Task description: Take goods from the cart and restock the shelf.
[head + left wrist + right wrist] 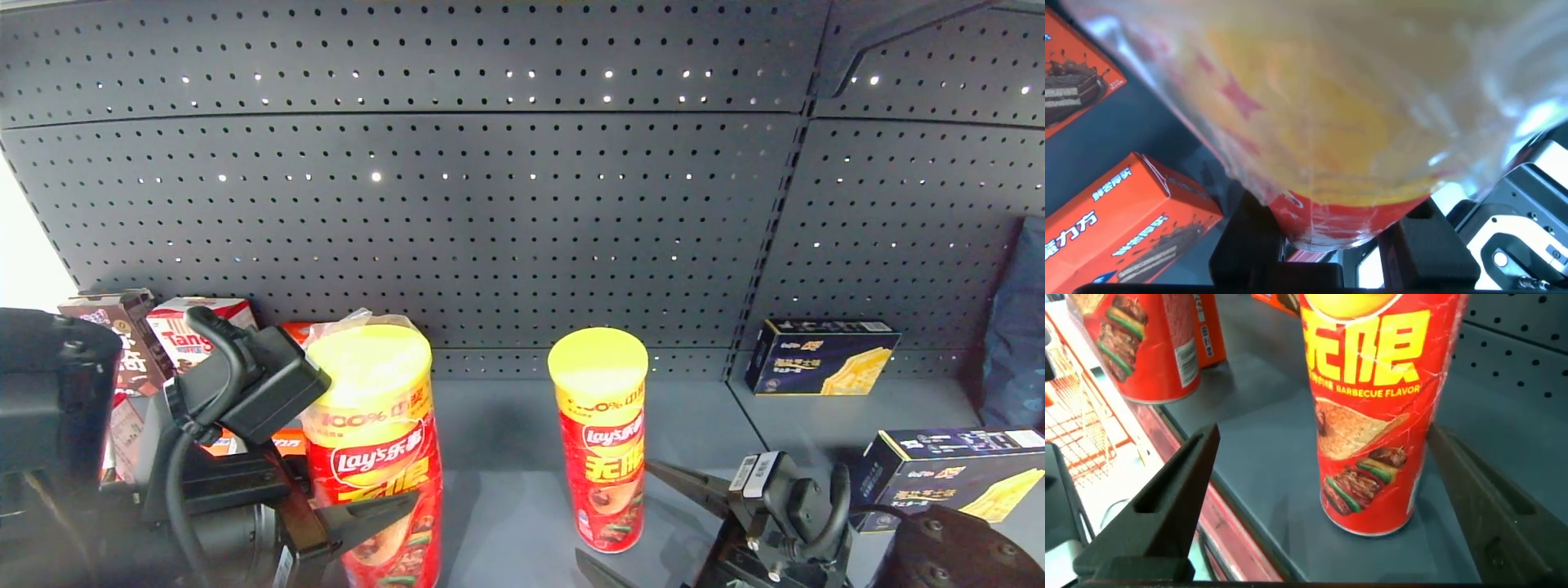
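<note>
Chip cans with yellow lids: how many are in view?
2. One can sits in the left gripper at the left; the second can stands on the shelf, inside the open right gripper. The boxes may hide more.

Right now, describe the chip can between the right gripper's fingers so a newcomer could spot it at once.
Find the dark grey perforated back panel and the grey shelf board under it. Near the board's middle stands a red cylindrical chip can with a yellow lid, between the open right gripper's fingers. Unlike the plastic-wrapped twin can in the left gripper, its lid is bare.
</note>
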You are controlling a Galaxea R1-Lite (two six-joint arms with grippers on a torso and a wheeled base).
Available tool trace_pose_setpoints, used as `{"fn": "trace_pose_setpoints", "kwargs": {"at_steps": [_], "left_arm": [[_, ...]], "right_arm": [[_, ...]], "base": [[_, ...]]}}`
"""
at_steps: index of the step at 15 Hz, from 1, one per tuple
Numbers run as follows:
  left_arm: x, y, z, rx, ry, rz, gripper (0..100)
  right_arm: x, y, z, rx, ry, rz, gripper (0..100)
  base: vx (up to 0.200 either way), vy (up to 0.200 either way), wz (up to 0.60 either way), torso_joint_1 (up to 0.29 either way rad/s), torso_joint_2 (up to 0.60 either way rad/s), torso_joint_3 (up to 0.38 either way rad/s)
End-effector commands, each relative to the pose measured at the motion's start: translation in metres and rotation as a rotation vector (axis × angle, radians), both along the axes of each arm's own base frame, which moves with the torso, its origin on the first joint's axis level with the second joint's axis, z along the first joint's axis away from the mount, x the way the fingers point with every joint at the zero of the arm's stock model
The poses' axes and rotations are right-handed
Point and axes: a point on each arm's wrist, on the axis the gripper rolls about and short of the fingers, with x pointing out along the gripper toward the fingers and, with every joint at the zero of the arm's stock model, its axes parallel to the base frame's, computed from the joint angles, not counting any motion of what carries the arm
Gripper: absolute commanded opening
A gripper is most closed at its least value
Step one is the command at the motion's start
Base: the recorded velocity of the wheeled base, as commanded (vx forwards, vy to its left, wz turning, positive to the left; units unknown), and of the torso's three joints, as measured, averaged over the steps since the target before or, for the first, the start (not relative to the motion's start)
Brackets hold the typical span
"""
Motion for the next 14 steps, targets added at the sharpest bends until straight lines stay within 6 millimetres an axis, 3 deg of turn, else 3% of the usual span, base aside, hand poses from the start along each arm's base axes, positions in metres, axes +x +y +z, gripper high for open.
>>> {"fn": "trace_pose_setpoints", "kwargs": {"at_steps": [1,11,14], "left_arm": [[0.0,0.0,0.0,0.001,0.001,0.0,0],[0.0,0.0,0.0,0.0,-0.002,0.001,0],[0.0,0.0,0.0,0.001,-0.001,0.001,0]], "right_arm": [[-0.005,-0.007,0.001,-0.002,0.002,0.0,100],[-0.015,-0.006,0.001,-0.007,0.006,0.032,100],[-0.019,-0.022,0.009,0.019,-0.011,-0.009,100]], "base": [[0.0,0.0,0.0,0.0,0.0,0.0],[0.0,0.0,0.0,0.0,0.0,0.0],[0.0,0.0,0.0,0.0,0.0,0.0]]}}
